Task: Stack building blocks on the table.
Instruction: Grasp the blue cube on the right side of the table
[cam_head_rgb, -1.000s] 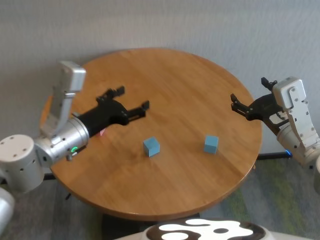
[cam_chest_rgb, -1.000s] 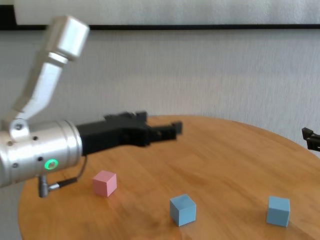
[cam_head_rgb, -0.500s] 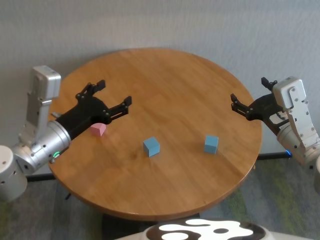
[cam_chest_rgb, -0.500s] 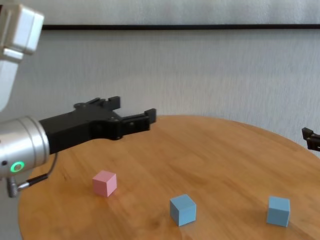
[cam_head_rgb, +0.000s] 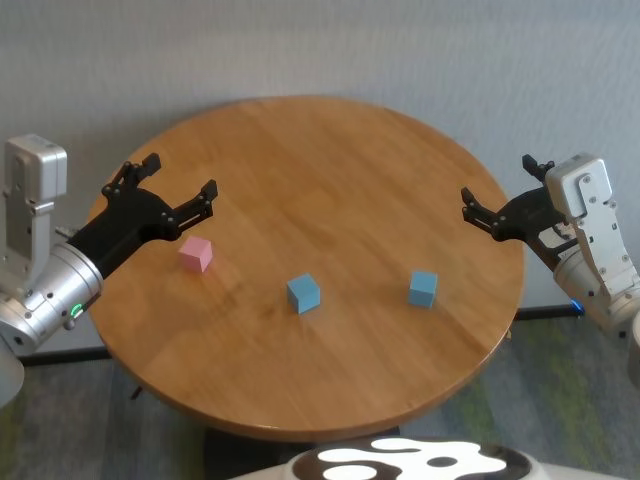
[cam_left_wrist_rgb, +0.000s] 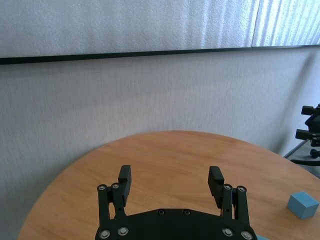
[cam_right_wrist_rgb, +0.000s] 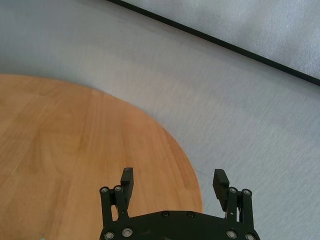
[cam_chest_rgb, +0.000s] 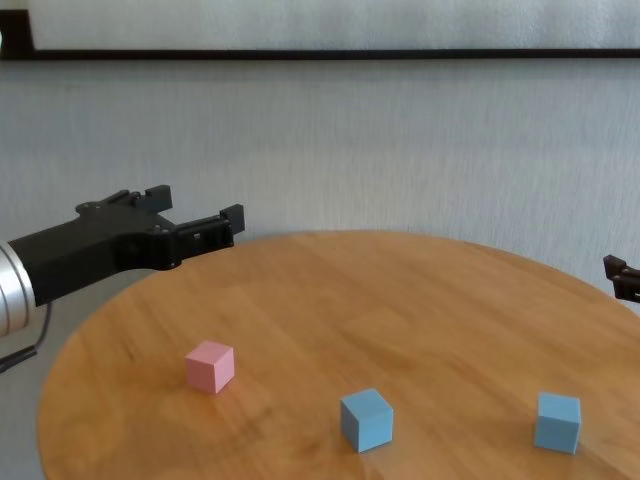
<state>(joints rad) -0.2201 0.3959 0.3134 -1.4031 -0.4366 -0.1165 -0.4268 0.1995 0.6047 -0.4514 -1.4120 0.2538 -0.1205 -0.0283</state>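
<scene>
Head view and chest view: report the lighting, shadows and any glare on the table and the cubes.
Head view: even, soft light on the table; a faint dark patch lies beside the nearer blue cube; no hard glare on the wood. Chest view: the pink cube and both blue cubes cast only short, soft shadows; the middle blue cube's right side is lighter than its top; the wood shows a mild sheen, not a bright spot.

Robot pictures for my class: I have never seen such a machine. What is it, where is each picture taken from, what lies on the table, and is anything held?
It is a robot with two arms, each ending in a black two-fingered hand. One picture looks down from its head, one from its chest, two from its wrists. On the round table lie a pink cube and two light blue cubes, all apart, none stacked. The left hand hovers near the pink cube; the right hand waits at the table's right edge. Both are open and hold nothing.
</scene>
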